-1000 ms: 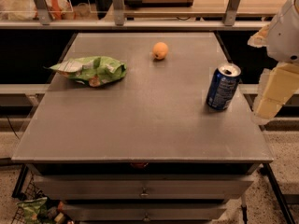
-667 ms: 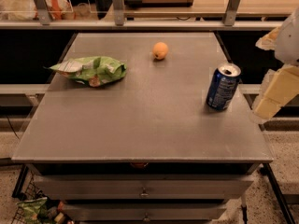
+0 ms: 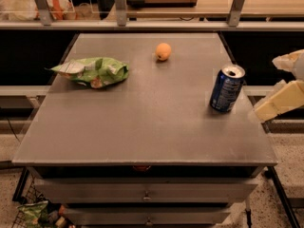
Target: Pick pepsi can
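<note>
Left to right on the grey metal tabletop (image 3: 142,132):

- Green crinkled chip bag (image 3: 92,71) lies far left, same spot as a second ago. Not my target.
- Small round orange fruit (image 3: 163,51) sits at the back centre, also unmoved.
- The dark-blue pepsi can with a silver top (image 3: 227,88) stands upright near the right edge, well apart from both. It hasn't shifted.
- My cream two-finger gripper (image 3: 268,89) is just off the table's right edge, beside the can but not touching it. The fingers are spread apart with nothing between them.

What changed: only me. In the last second my upper part dropped from above the can's height to roughly level with it, and I sit slightly further right in frame.

My read is that this is height alignment for a side approach. The grasp hasn't started. Next I need to move left to bracket the can body and then close. The risk is tipping the can with the lower finger (image 3: 280,101) on the way in.
</note>
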`<state>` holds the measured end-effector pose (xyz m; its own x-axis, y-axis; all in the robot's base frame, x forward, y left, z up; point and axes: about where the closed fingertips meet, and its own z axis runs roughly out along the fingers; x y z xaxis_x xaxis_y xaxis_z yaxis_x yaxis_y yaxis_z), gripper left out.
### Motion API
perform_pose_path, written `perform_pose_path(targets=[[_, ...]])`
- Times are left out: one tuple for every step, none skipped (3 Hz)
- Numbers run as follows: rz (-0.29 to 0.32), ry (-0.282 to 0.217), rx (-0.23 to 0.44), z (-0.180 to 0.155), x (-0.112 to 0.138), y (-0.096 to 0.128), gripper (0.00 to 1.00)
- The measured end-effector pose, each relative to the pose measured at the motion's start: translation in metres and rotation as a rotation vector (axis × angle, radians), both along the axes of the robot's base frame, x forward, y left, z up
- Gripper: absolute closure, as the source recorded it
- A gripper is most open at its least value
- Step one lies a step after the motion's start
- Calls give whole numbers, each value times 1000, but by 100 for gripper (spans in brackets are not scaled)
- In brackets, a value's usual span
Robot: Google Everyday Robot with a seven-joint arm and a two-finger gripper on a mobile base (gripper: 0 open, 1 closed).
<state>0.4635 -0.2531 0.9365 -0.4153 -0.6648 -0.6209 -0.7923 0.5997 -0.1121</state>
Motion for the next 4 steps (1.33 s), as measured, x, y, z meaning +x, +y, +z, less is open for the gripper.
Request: perform_pose_path(targets=[[-53, -41, 167, -13, 14, -3, 0], [-75, -84, 287, -19, 25, 4, 0], [-93, -135, 362, -25, 36, 14, 0], [-101, -209, 416, -30, 47, 23, 0]])
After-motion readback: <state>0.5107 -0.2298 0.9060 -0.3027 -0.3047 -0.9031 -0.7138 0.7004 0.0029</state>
